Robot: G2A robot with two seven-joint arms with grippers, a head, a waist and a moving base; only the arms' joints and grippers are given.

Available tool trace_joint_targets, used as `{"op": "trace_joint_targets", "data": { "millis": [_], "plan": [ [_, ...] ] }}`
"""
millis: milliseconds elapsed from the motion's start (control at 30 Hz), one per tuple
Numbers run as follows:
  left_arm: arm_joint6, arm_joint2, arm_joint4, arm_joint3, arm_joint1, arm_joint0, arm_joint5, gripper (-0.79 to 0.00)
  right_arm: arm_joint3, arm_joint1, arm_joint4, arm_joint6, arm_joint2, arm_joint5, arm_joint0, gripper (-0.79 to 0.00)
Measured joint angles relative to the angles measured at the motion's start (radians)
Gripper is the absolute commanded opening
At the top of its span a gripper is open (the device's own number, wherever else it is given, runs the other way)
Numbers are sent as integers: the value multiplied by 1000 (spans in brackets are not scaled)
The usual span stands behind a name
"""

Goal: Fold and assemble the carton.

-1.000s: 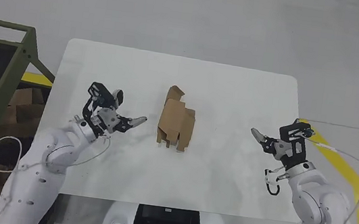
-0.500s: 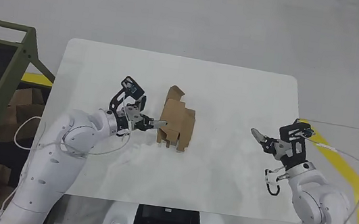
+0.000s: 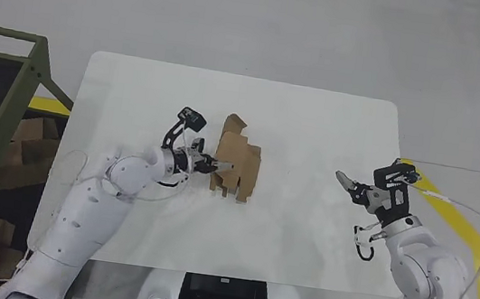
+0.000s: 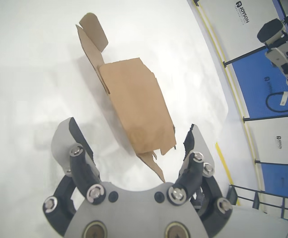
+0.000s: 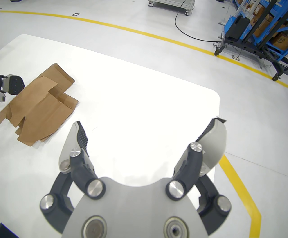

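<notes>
Beside the carton [image 3: 236, 169], the left jaws have arrived, spread; right jaws likewise spread.

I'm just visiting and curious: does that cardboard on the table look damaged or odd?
Somewhat. The carton lies flattened on the table, and its flap edges nearest the left hand look ragged, as if torn.

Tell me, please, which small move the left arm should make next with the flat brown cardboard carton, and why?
Probably ease the left gripper slightly forward and close it on the near end of the flat brown cardboard carton. Its jaws stand open with that end between them in the wrist view. The carton lies collapsed on the white table, and the right gripper is open, far off.
</notes>
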Motion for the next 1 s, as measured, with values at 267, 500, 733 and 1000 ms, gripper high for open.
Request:
{"op": "trace_joint_targets", "data": {
  "millis": [267,500,733,1000],
  "plan": [
    [11,52,-129,136,-14,-80,-1,0,0,0,0,0,0,0,0,0],
    [24,64,-137,161,-14,-87,6,-554,0,0,0,0,0,0,0,0],
    [26,65,-146,161,-10,-86,13,-785,0,0,0,0,0,0,0,0],
    [28,64,-150,159,-6,-81,17,-785,0,0,0,0,0,0,0,0]
  ]
}}
